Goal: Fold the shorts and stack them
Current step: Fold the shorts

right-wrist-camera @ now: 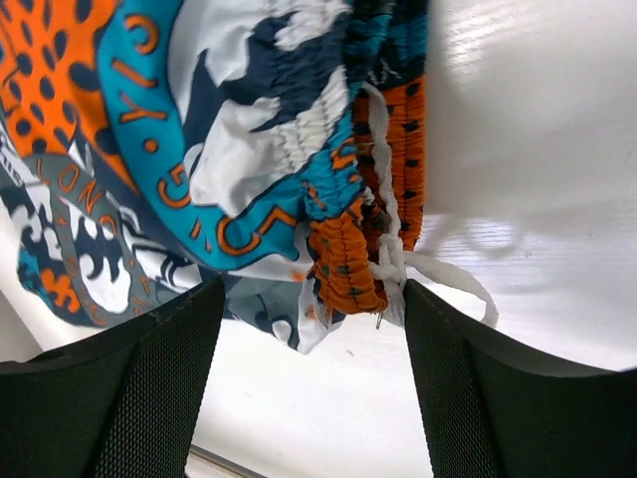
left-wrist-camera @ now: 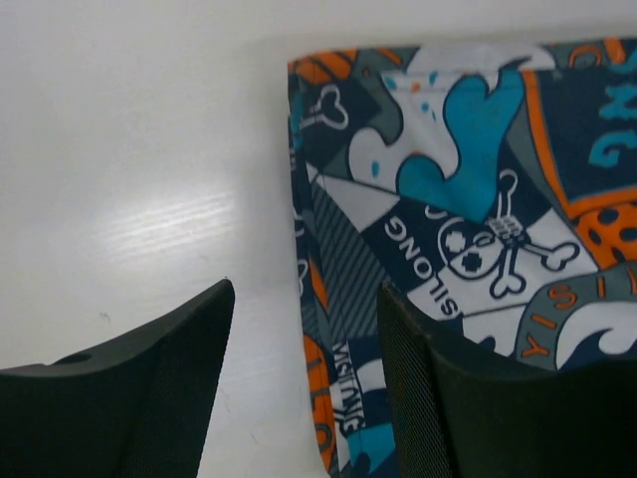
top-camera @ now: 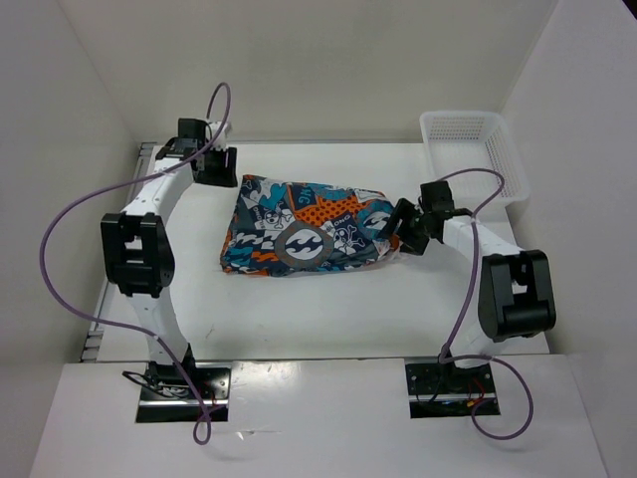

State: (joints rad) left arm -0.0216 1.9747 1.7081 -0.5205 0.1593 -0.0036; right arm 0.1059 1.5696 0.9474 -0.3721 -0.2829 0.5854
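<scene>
White plastic mesh basket (top-camera: 460, 123) at far right corner of tabletop (top-camera: 328, 314); rectangular, open side up, just beside right wall. Tabletop white, smooth, soft glare patches in both wrist views. Plain white wall panels (top-camera: 318, 70) enclose back and both sides.

A white worktop (top-camera: 328, 309) fills the middle of the top view. Plain white walls box it in: a back wall (top-camera: 318, 60) across the top of the frame, and a left wall (top-camera: 50, 149) and a right wall (top-camera: 587, 149) slanting down the sides. A seam (top-camera: 328, 358) crosses the lower part of the frame, with a paler white panel (top-camera: 318, 428) below it. A grey metal strip (top-camera: 97, 334) runs along the worktop's left edge. The light is even and diffuse, with faint shadows. In the left wrist view a soft sheen (left-wrist-camera: 169, 224) lies on the surface at centre left.
</scene>
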